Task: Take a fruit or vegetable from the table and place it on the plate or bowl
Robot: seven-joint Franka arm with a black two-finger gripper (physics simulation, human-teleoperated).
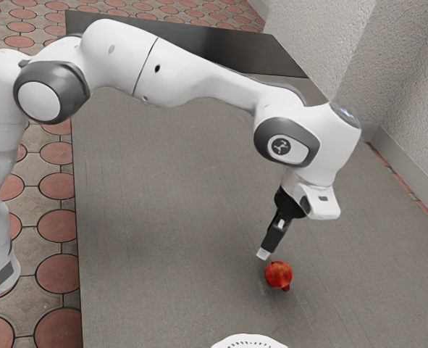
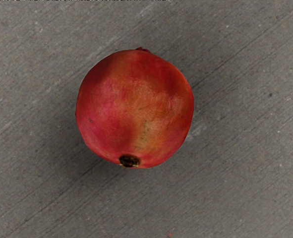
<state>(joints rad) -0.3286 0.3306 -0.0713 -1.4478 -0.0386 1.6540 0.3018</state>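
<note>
Gripper (image 1: 264, 253) low over red fruit (image 1: 278, 275), arm (image 1: 199, 80) in downward arc

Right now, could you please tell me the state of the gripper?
Gripper: cannot be told, open or shut; it holds nothing, poised above the red fruit.

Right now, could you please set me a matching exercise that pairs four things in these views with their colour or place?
Things:
1. fruit
2. plate
3. gripper
4. floor

Descriptions:
A. white, at the exterior view's lower edge
B. round reddish-brown tiles
C. red, lying on the grey table
D. dark, poised over the fruit, not touching it

Pairs: 1-C, 2-A, 3-D, 4-B
</note>
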